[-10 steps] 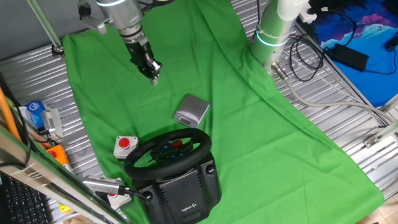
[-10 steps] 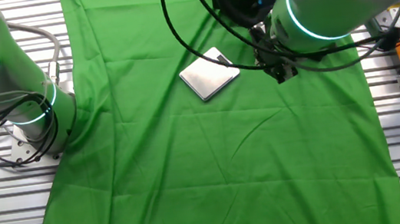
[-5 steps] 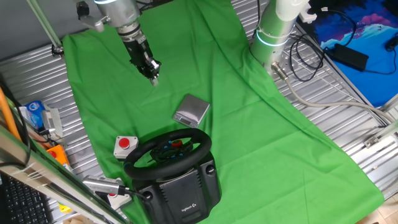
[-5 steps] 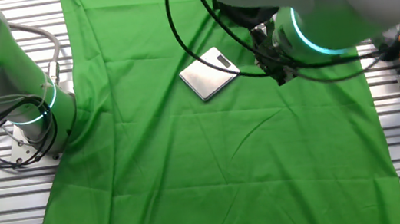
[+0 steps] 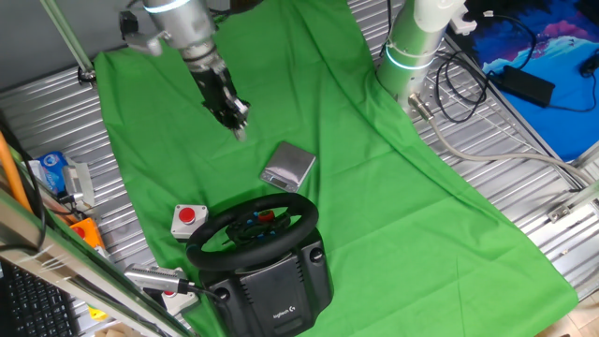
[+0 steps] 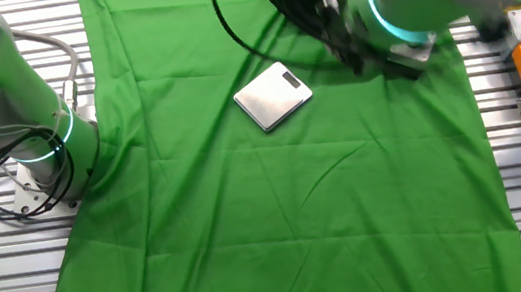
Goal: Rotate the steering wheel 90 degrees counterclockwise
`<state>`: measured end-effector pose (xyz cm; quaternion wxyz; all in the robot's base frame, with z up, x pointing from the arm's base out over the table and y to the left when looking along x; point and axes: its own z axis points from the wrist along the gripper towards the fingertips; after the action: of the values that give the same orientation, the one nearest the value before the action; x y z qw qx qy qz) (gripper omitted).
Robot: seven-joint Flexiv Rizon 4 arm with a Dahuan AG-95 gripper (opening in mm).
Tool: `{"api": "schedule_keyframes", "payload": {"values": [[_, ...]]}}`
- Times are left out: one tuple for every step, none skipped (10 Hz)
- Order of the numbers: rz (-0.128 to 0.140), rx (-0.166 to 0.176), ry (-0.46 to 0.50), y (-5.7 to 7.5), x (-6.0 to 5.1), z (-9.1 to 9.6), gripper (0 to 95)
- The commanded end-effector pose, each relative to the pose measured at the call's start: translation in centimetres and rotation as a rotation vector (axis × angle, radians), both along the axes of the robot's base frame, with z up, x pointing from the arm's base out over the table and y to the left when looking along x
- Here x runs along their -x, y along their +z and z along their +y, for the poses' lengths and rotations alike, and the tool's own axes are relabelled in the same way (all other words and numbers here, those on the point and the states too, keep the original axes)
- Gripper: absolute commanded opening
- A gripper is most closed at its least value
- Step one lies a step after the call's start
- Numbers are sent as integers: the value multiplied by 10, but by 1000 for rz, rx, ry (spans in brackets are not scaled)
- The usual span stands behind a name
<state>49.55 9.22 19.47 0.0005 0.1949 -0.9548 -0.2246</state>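
1. Sitting at the near edge of the counter (image 5: 524,168), the steering wheel (image 5: 251,227) rests on its boxy black base (image 5: 276,281), untouched, hub buttons facing up.
2. Just beyond it lies a small silver box (image 5: 288,166); a white box with a red button (image 5: 187,218) sits beside its rim.
3. My hand (image 5: 238,124) hangs well apart from the wheel over the green cloth (image 5: 374,187), grasping nothing; I cannot tell how wide the fingers stand.
4. To do this well, I judge I should descend past the silver box, grip the rim off-centre, then sweep an arc about the hub.
5. Compared with 1 second ago, my hand has shifted slightly toward the wheel.
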Motion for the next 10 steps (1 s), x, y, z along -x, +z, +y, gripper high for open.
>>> {"api": "schedule_keyframes", "payload": {"values": [[67, 58, -145, 8, -7, 41, 0], [81, 62, -175, 8, -10, 59, 0], [84, 63, -181, 7, -11, 64, 0], [88, 65, -191, 3, -14, 75, 0], [91, 65, -191, 1, -15, 81, 0], [90, 64, -180, 0, -15, 86, 0], [87, 63, -170, 0, -14, 89, 0], [86, 62, -166, 0, -13, 93, 0], [86, 62, -164, 0, -12, 96, 0], [87, 62, -163, 0, -12, 97, 0]]}}
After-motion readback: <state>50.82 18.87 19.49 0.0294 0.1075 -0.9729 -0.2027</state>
